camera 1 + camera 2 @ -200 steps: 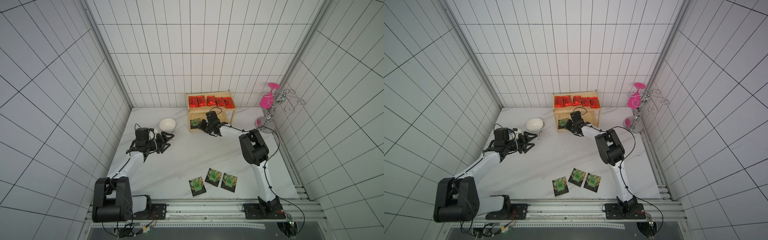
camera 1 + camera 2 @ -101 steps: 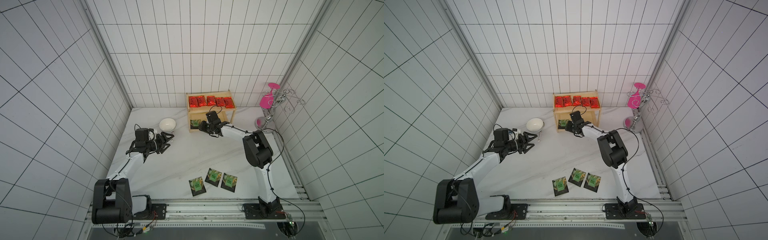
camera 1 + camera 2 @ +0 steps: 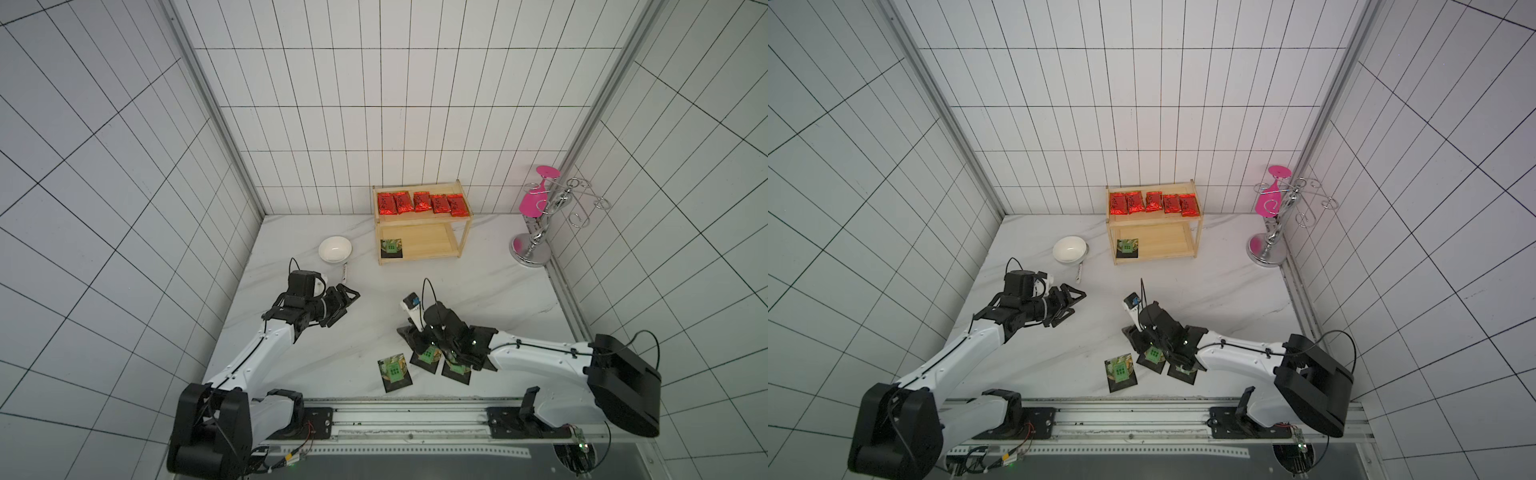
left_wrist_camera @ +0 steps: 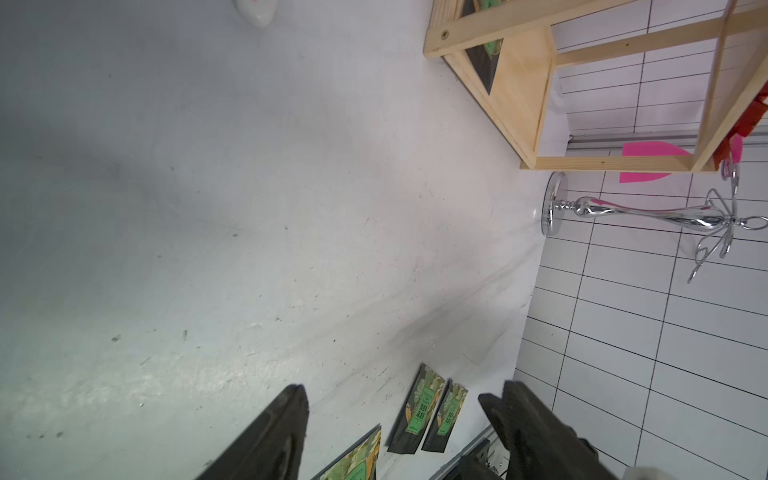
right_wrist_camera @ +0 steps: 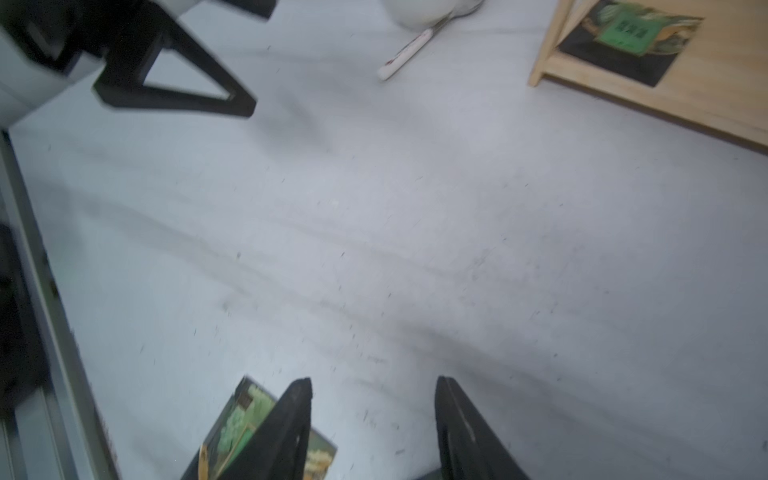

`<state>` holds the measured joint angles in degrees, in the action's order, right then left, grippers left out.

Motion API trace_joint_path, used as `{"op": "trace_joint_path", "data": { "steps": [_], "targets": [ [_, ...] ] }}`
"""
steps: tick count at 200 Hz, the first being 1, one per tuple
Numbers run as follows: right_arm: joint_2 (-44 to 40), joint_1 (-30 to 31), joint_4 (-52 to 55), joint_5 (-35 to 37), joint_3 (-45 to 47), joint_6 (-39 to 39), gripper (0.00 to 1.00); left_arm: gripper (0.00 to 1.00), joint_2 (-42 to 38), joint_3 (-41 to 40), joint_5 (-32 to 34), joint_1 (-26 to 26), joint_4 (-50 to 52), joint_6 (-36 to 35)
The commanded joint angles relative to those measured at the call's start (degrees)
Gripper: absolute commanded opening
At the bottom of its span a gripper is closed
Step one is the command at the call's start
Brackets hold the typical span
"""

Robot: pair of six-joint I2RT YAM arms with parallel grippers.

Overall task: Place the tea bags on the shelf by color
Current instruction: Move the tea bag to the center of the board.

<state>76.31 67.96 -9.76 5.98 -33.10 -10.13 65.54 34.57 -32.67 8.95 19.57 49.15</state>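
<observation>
Right wrist view: our right fingers (image 5: 296, 419) stand apart over bare table (image 5: 374, 249), one of them beside a black tea bag (image 5: 245, 415) (whether it touches, the blur seems to hide). Our left fingers (image 4: 286, 424) gape too, and are empty. Three black tea bags (image 3: 394, 371) lie flat on the table here; we judge them light, thin and slippery, best pinched at an edge. Outward, the shelf (image 3: 428, 245) holds five red tea bags (image 3: 419, 203) on its top board and a fourth black tea bag (image 3: 391, 248) below.

Right hand (image 5: 372, 380) partly hides a blurred tea bag (image 5: 243, 422).
</observation>
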Motion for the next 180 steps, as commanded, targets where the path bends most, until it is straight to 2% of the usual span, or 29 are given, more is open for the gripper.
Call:
{"op": "trace_joint_path", "data": {
  "steps": [1,25,67,94,124,180],
  "targets": [
    [-1.58,6.0,-1.15,9.65,3.19,4.21,0.49,0.77,-0.94,-0.68,2.52,2.31,-1.58,-2.85],
    [-0.04,11.41,0.66,10.46,3.25,3.24,0.54,0.77,-0.64,-1.79,3.19,4.67,-2.96,-4.07],
    [5.19,17.29,4.24,10.78,0.63,2.88,0.59,0.77,2.6,-0.12,1.02,4.66,-3.03,-4.28],
    [8.12,17.21,5.59,9.24,-0.55,1.79,0.55,0.78,4.05,1.02,0.68,4.41,-2.43,-4.54],
    [11.23,14.2,5.6,8.01,-1.83,0.84,0.44,0.78,4.76,0.68,0.03,3.21,-2.52,-4.59],
    [18.26,6.61,3.76,2.81,-6.76,1.29,0.44,0.78,4.17,-2.77,-3.0,1.23,-3.32,-4.21]
  ]
}}
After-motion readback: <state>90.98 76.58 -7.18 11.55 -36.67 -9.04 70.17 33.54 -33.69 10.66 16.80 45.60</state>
